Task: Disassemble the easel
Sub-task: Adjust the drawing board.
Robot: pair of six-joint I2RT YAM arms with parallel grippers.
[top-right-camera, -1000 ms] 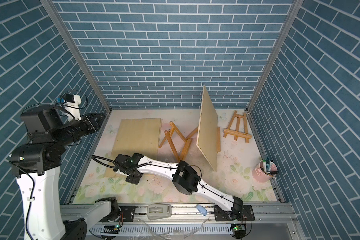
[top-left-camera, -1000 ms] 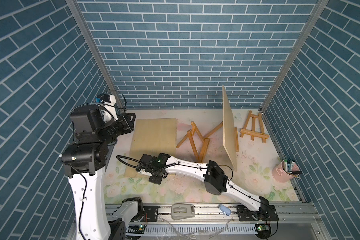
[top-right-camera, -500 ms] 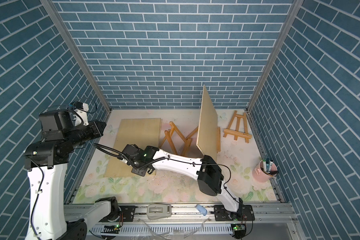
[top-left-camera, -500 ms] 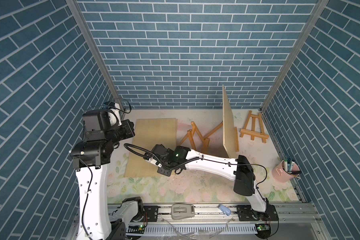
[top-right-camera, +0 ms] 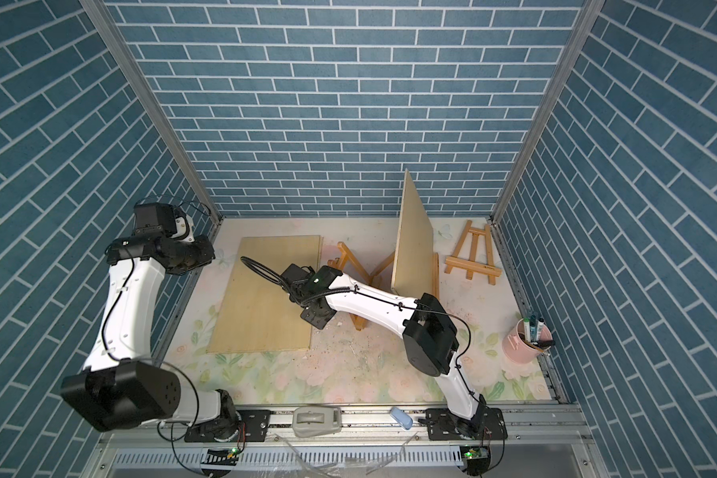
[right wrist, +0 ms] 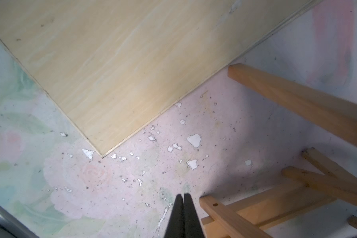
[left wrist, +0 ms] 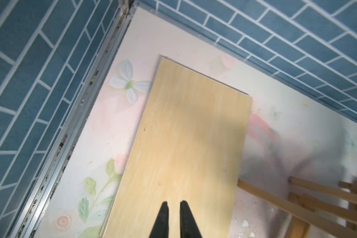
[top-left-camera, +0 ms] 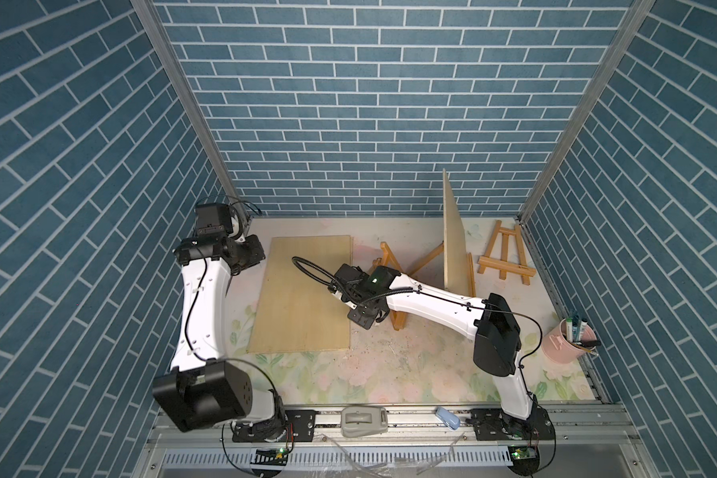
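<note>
Since a second ago my right arm (top-left-camera: 431,296) has pulled back off the flat board (top-left-camera: 303,298) toward the easel (top-left-camera: 388,258). My left arm (top-left-camera: 203,298) has come down from high up and now reaches toward the back left corner of the table (top-left-camera: 410,364).

My right jaws are pressed together on nothing. In the right wrist view their tips hang over bare table just beside the easel's wooden bars (right wrist: 297,107). My left jaws are drawn all but together, with only a sliver between the tips. They are also empty and are poised above the flat board (left wrist: 183,144).

That board lies flat on the left half of the table, clear of the frame, so I judge it is already taken off. A standing board (top-left-camera: 452,240) rests on its edge, nearly upright, against wooden bars at mid-table. It looks propped there, so I judge that work remains.

The easel sits mid-table, between the two boards. Its longest visible bar runs from the back of the table toward the front, and the near end is just beside my right jaws. A strut slants off toward the standing board. I cannot tell whether the frame stands or lies tipped.
</note>
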